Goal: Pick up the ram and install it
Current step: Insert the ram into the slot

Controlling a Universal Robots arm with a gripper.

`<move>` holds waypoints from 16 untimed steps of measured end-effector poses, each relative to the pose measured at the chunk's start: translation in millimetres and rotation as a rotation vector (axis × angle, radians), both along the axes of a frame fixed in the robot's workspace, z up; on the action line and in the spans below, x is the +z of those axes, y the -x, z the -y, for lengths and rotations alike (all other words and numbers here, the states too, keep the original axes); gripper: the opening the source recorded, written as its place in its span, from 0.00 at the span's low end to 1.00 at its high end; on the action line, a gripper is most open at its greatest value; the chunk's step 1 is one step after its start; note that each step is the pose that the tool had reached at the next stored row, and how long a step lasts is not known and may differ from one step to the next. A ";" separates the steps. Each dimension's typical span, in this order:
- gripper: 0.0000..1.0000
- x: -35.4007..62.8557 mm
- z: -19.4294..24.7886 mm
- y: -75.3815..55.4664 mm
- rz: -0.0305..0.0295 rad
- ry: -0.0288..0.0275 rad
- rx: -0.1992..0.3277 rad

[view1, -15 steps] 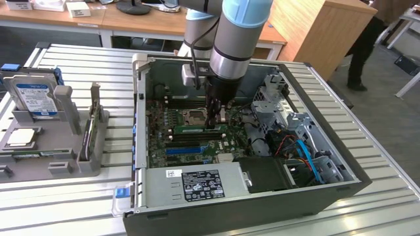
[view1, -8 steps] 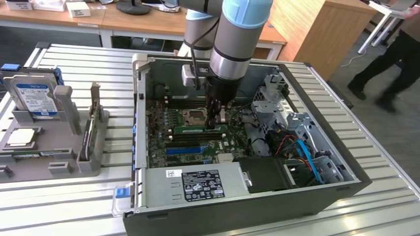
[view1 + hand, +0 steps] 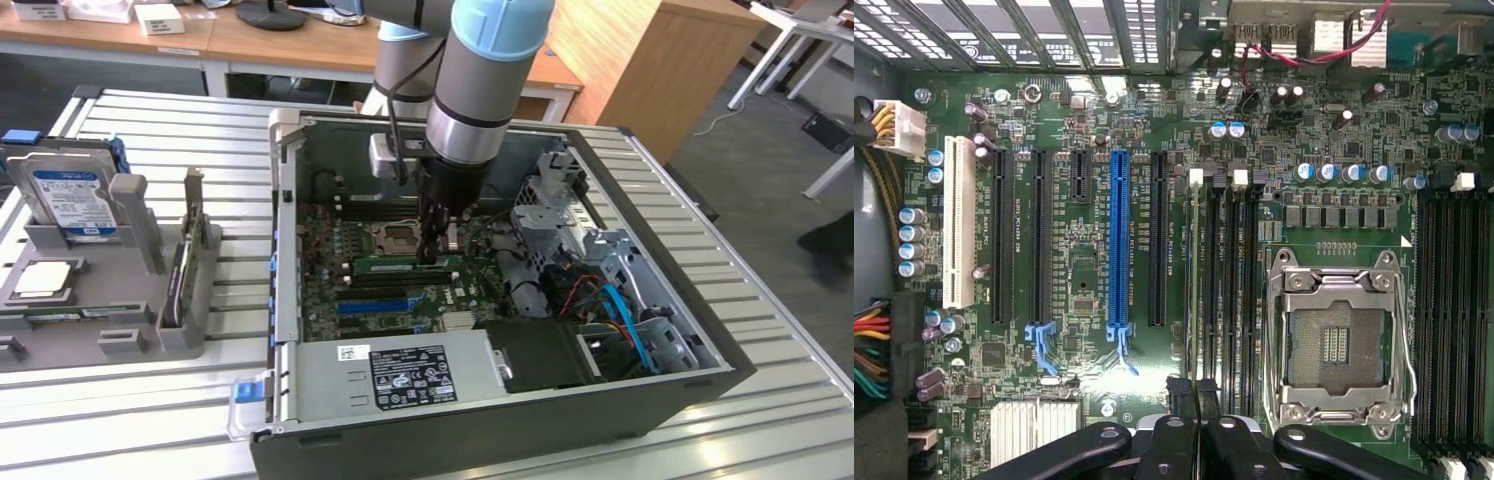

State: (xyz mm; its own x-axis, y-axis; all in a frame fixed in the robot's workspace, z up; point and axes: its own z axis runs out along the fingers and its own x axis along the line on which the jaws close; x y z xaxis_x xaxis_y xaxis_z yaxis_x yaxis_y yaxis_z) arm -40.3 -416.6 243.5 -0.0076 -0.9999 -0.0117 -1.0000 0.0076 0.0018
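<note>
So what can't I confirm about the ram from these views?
1. How deep the ram sits: exterior view, too small, and the gripper covers part of it.
2. Near slot latch: wrist view, hidden behind the fingers.
3. Chips and label: wrist view sees the ram edge-on.

A lab: robot arm (image 3: 467, 90), opened computer case (image 3: 467, 445), wooden desks (image 3: 267, 45).

The ram (image 3: 398, 267), a long thin green stick with a pale label, stands on edge on the motherboard (image 3: 327, 265), at six o'clock from the processor socket (image 3: 400, 237) in the exterior view.
</note>
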 end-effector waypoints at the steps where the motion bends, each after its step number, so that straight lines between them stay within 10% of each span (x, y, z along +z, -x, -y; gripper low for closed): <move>1: 0.12 0.0 0.0 0.0 0.0000 -0.0001 0.000; 16: 0.12 -0.4 -0.7 0.0 0.0001 -0.0003 -0.008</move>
State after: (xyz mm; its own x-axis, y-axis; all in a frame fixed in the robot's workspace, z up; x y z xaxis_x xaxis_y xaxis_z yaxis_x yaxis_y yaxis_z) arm -40.3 -415.9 243.1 -0.0158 -0.9998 -0.0120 -0.9999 0.0158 0.0017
